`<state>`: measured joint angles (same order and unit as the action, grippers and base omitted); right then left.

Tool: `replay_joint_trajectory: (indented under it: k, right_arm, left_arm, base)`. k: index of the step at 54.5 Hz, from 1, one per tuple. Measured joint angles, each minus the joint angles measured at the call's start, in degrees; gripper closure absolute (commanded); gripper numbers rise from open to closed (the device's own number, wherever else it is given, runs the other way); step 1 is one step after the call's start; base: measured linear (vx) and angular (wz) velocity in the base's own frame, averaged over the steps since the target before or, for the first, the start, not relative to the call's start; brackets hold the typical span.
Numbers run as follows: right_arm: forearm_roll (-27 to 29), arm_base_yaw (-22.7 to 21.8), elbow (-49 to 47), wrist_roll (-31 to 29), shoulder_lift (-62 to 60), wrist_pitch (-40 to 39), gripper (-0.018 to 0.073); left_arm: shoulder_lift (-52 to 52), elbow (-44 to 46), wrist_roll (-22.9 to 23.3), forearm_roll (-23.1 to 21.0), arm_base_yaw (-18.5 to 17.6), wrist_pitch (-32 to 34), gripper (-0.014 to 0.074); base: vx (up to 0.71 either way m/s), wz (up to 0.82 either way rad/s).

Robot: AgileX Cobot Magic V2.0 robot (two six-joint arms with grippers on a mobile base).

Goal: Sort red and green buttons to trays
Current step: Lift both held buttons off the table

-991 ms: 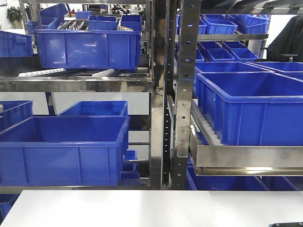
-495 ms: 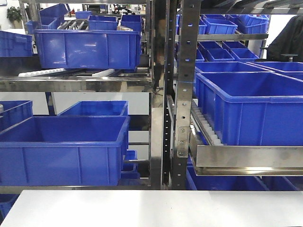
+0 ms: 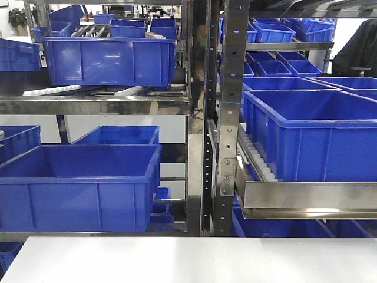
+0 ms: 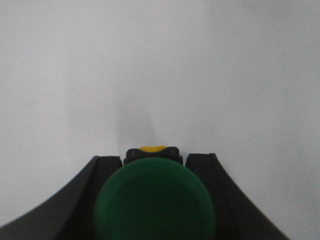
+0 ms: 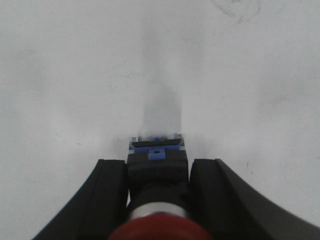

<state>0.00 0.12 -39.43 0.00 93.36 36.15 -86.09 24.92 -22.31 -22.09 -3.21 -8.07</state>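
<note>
My left tool [image 4: 154,164] is closed on the green button [image 4: 155,200]. Its two black fingers [image 4: 107,172] press on the sides of the dark body. The round green cap faces back at the camera. A small yellow bit [image 4: 152,149] shows at the far end of the button. I think holding the body is smart, because the smooth round cap could slip out.

My right tool [image 5: 157,167] does the same job with the red button [image 5: 160,229]. It is shut tight on the dark body. The red cap is close to the camera and a small blue bit [image 5: 156,152] sits at the far end.

Under both tools I see only the plain white counter [image 4: 75,75]. I cannot tell if the buttons touch it or hang just over it.

The front view shows no tool at all. It shows the far edge of the counter, and behind it the big blue crates [image 3: 79,183] on a metal rack [image 3: 227,118]. Those crates are not where the buttons go.

I cannot see the trays in any view. I think the picking up is done and the dropping off is not. With one colour in each tool, each arm can go to its own tray. First I have to find the trays, and I must not mix up red and green.
</note>
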Motion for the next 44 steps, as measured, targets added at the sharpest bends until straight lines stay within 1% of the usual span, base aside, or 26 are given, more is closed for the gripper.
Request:
replay_joint_trajectory:
  k: [5,14,21,27,30,38,44]
  right_arm:
    - [0.0,0.0,0.0,0.0,-0.4,0.1,0.0575]
    - [0.0,0.0,0.0,0.0,-4.5,-0.9,0.0573]
    - [2.1,0.0,0.0,-1.9,-9.8,-2.7,0.0571]
    - [6.0,0.0,0.0,-5.1,-16.3,-4.3,0.057]
    - [9.0,0.0,0.0,-7.0,-19.5,-5.0,0.057]
    - [16.4,0.0,0.1,-13.8,-29.3,-6.6,0.0568]
    - [20.1,0.0,-1.7,-18.7,-35.9,-6.7,0.0568]
  left_arm:
    - [0.3,0.0,0.0,0.0,0.0,0.0,0.0602]
    - [3.6,1.6,0.0,0.0,0.0,-0.9,0.06]
    - [8.0,4.8,0.0,0.0,0.0,-1.2,0.0599]
    - [11.9,9.0,0.0,0.0,0.0,-1.7,0.0599]
    - [13.6,11.3,0.0,0.0,0.0,-2.5,0.0599]
    - [18.1,17.3,0.0,0.0,0.0,-5.2,0.0599]
    - [22.0,20.2,0.0,0.0,0.0,-6.1,0.0599]
  base:
    - [0.0,0.0]
    - [0.0,0.0]
    - [0.0,0.0]
    - [0.0,0.0]
    - [0.0,0.0]
    - [0.0,0.0]
    - [0.0,0.0]
